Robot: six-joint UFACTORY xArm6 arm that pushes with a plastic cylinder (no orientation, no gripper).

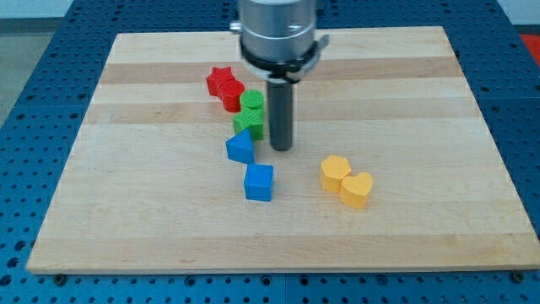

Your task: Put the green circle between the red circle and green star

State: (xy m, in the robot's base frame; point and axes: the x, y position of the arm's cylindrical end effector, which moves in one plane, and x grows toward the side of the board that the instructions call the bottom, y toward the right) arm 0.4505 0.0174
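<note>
The green circle [251, 101] sits near the board's middle, between the red circle [232, 92] up-left of it and the green star [249, 123] just below it; all three look close or touching. A red star [219, 80] lies up-left of the red circle. My tip [281, 149] rests on the board just right of the green star, close to it; I cannot tell if it touches.
A blue triangle-like block [240, 148] lies below the green star and a blue cube [259, 181] below that. A yellow hexagon [335, 172] and yellow heart [356, 189] sit at the right. The wooden board [126, 211] lies on a blue pegboard.
</note>
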